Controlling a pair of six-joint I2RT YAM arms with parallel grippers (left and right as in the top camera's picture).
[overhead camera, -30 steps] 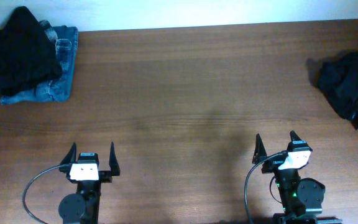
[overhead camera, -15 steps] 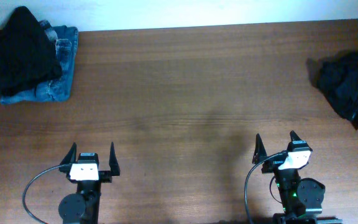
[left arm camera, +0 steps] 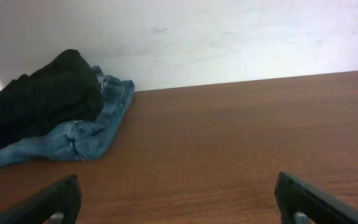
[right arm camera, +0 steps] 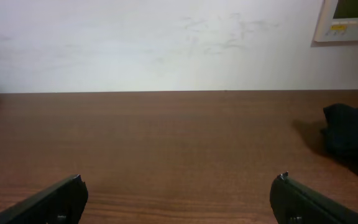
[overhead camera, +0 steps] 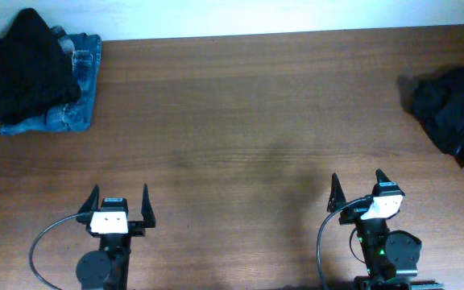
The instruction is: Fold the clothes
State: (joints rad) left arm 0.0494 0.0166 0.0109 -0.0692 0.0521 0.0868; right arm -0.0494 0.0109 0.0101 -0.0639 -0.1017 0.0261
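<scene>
A black garment [overhead camera: 26, 64] lies heaped on blue denim jeans [overhead camera: 75, 109] at the table's far left corner; both show in the left wrist view, the black garment [left arm camera: 42, 102] on top of the jeans [left arm camera: 73, 140]. Another crumpled black garment [overhead camera: 453, 113] lies at the far right edge and shows in the right wrist view [right arm camera: 353, 140]. My left gripper [overhead camera: 120, 196] is open and empty near the front left. My right gripper [overhead camera: 358, 183] is open and empty near the front right. Both are far from the clothes. No red trim is visible.
The brown wooden table [overhead camera: 248, 121] meets a white wall [left arm camera: 229, 37] at its far edge. A white wall panel [right arm camera: 350, 18] hangs at the upper right in the right wrist view.
</scene>
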